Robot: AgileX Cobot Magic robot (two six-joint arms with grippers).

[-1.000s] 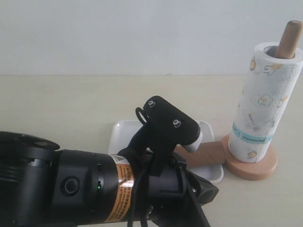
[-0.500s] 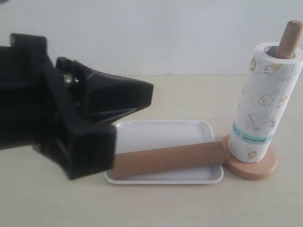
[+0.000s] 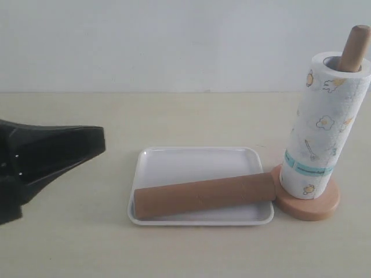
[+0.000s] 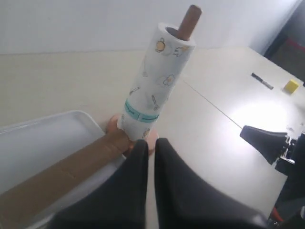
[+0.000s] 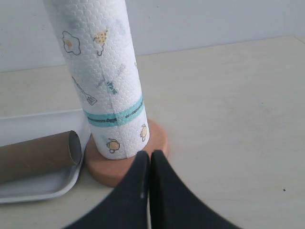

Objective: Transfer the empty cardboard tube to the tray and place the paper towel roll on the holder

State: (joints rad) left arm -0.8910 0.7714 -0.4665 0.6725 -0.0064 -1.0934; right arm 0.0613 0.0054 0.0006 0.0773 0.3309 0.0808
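The brown cardboard tube [image 3: 203, 196] lies slantwise in the white tray [image 3: 197, 159], its right end resting past the rim against the holder's round base [image 3: 316, 209]. On the holder stands the printed paper towel roll [image 3: 324, 133], upright, with the wooden post [image 3: 355, 46] poking out of its top. My left gripper [image 3: 98, 142] hovers at the left, apart from the tray, shut and empty [image 4: 150, 142]. My right gripper [image 5: 149, 155] is shut and empty, well away from the holder base [image 5: 119, 167]; it is outside the exterior view.
A pale table carries everything, with a white wall behind. In the left wrist view a dark pen [image 4: 262, 81] and a small yellow block [image 4: 291, 86] lie far off, and a black part of the other arm [image 4: 267, 143] shows.
My left arm has pulled back to the left from over the tray, uncovering the whole tube. The tube, roll and holder have stayed put.
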